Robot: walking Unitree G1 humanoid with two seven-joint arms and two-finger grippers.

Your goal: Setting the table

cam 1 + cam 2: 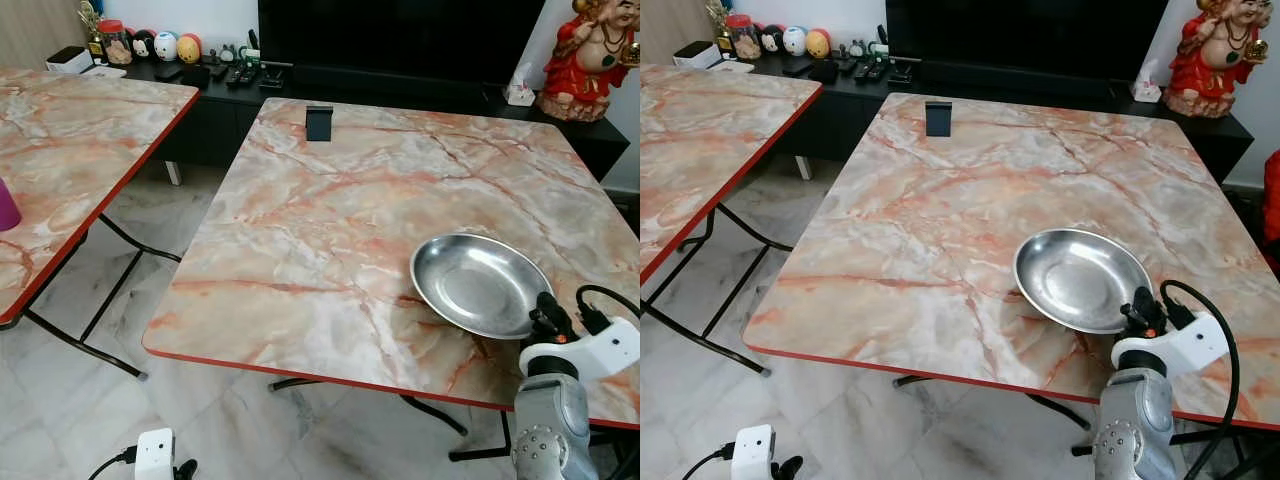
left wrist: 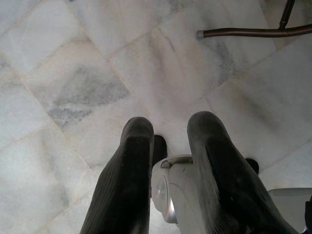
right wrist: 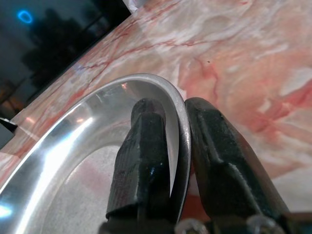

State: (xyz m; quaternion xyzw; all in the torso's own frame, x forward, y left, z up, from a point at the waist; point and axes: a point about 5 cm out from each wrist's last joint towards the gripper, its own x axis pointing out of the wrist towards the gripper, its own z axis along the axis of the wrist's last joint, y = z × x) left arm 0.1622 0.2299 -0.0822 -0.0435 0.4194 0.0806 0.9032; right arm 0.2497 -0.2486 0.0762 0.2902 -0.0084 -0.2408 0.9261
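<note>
Right gripper [image 3: 178, 146] clamped on rim of steel plate [image 1: 478, 283], one finger inside, one outside; plate is held above marble table [image 1: 330, 230] nr its front right corner, close to front edge; small black stand [image 1: 318, 122] at far edge; left gripper [image 2: 170, 161] hangs over floor tiles, fingers slightly apart, holding nothing.

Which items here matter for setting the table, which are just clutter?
Job:
- metal plate, rim pinched by right gripper
- marble table under it

Lying about:
- black stand
- red statue
- purple cup
- remotes
- left gripper, idle over the floor
</note>
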